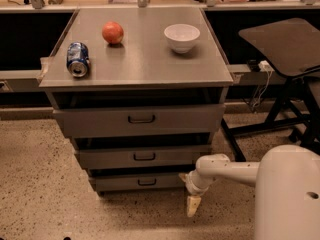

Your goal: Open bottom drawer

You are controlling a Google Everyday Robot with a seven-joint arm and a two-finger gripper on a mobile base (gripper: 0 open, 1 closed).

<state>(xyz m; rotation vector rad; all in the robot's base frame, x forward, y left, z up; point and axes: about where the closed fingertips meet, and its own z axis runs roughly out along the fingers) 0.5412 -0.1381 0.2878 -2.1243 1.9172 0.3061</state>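
Three grey metal drawer fronts (100, 120), one dark loop handle (141, 119) each; bottom drawer (115, 182) narrowest.
Cream gripper (193, 205) low beside its right end; open and empty.

Bottom drawer (117, 183): grey metal, narrowest front of three, sitting shut, lowest.
Handle (147, 182): small dark loop, sitting at the front's centre.
End effector (192, 205): hanging just beside the drawer's right end, pointing down.

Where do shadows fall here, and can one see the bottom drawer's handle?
Camera view: warm light from above; the apple and the bowl cast small soft shadows on the cabinet top; a dark band lies above each drawer front; the bottom drawer is dimmest, yet its handle shows; the gripper, low to its right over the floor, is well lit.
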